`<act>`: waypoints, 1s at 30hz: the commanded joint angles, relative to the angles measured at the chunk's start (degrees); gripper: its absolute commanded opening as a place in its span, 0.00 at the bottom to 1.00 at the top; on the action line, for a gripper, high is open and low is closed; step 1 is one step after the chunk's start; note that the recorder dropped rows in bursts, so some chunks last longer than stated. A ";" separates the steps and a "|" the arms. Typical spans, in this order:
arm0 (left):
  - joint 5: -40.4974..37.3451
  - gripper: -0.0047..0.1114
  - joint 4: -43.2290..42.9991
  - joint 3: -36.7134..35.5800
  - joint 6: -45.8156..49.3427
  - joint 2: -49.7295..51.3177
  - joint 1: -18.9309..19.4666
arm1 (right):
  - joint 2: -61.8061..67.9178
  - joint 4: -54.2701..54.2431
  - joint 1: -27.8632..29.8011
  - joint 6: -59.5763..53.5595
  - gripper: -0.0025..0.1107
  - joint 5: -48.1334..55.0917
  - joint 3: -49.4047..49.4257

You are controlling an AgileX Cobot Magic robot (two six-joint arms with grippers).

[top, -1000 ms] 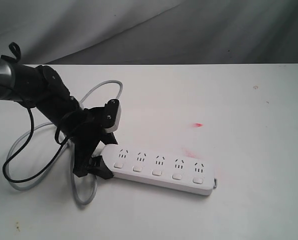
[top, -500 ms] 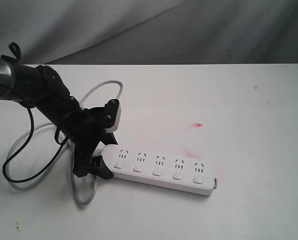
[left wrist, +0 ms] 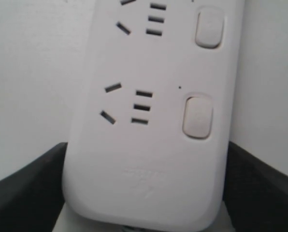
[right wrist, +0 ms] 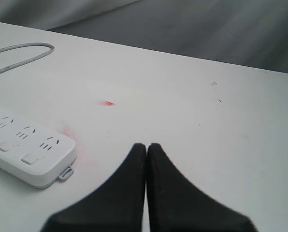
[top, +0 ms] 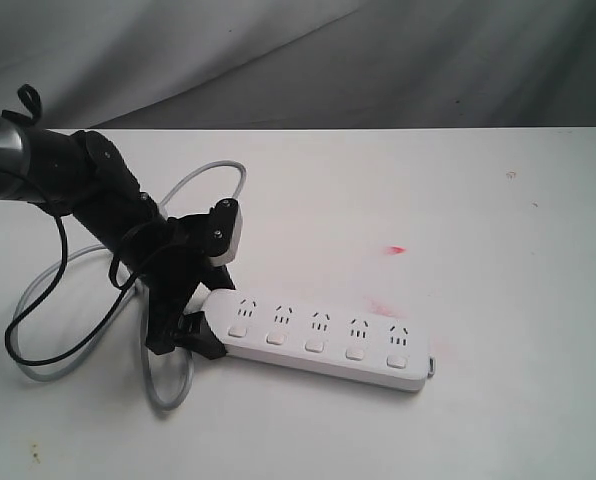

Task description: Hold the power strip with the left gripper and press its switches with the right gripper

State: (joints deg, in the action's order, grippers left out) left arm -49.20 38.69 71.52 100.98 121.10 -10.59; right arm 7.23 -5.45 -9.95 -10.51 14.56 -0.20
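The long white plastic power strip point(top: 323, 342) lies on the white worktop point(top: 498, 300), its cord end clamped by the bulky black left tool point(top: 191, 334). The slim black right tool point(right wrist: 146, 159), pressed closed and empty, hangs apart from the small white switches point(top: 314, 346). Held at one end only, the strip could pivot under an off-centre press.

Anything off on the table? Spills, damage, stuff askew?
Two red marks on the white table: a small bright red spot and a faint pink smear beside the power strip. They look like stains; what made them is unclear. The strip looks undamaged, one end gripped by the left hand.
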 commanded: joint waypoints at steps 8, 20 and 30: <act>-1.74 0.47 -0.28 0.09 -0.21 0.28 -0.38 | -0.27 0.43 0.36 0.02 0.02 -0.49 0.20; -1.74 0.47 -0.28 0.09 -0.21 0.28 -0.38 | -0.27 0.43 0.36 0.02 0.02 -0.49 0.20; -1.74 0.47 -0.28 0.09 -0.07 0.28 -0.38 | -0.27 -6.96 0.36 0.02 0.02 0.12 0.20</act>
State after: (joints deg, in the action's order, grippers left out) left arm -49.30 38.69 71.52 100.98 121.10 -10.59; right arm 7.23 -10.18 -9.95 -10.51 14.56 -0.20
